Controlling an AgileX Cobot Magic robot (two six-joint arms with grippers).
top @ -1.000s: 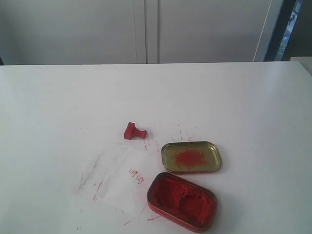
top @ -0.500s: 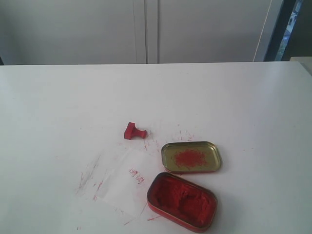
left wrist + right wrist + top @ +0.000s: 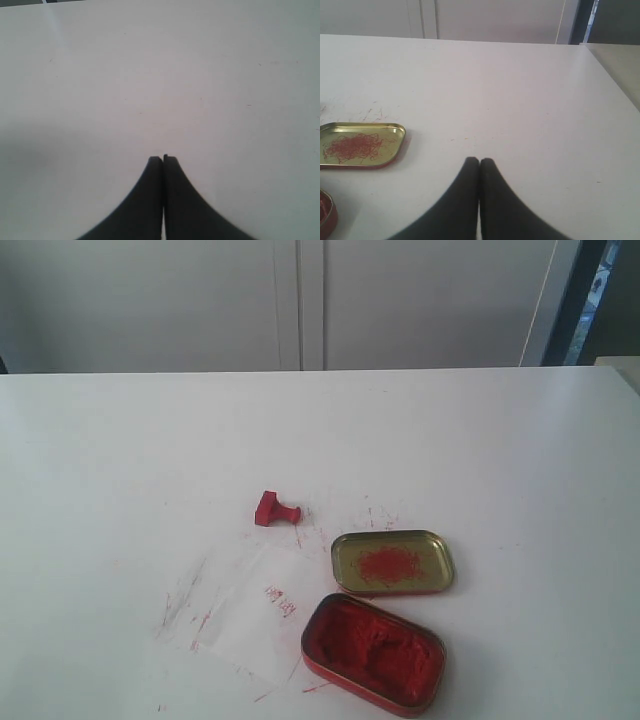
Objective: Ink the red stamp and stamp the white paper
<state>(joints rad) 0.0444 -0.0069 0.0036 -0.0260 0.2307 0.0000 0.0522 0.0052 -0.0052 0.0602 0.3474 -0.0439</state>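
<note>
The red stamp (image 3: 275, 510) lies tipped on its side just left of the centre of the exterior view, on the bare white worktop (image 3: 480, 440), handle pointing right. Below it, near the lower edge, lies the white paper (image 3: 240, 625), streaked with red and bearing a small red imprint (image 3: 281, 601). The open ink tin (image 3: 373, 652) touches the paper's right edge; the gold lid (image 3: 392, 562) rests just above the tin. The left end effector (image 3: 163, 159) has its fingers pressed together over bare worktop, holding nothing; the right end effector (image 3: 479, 161) is likewise closed and empty, near the lid.
</note>
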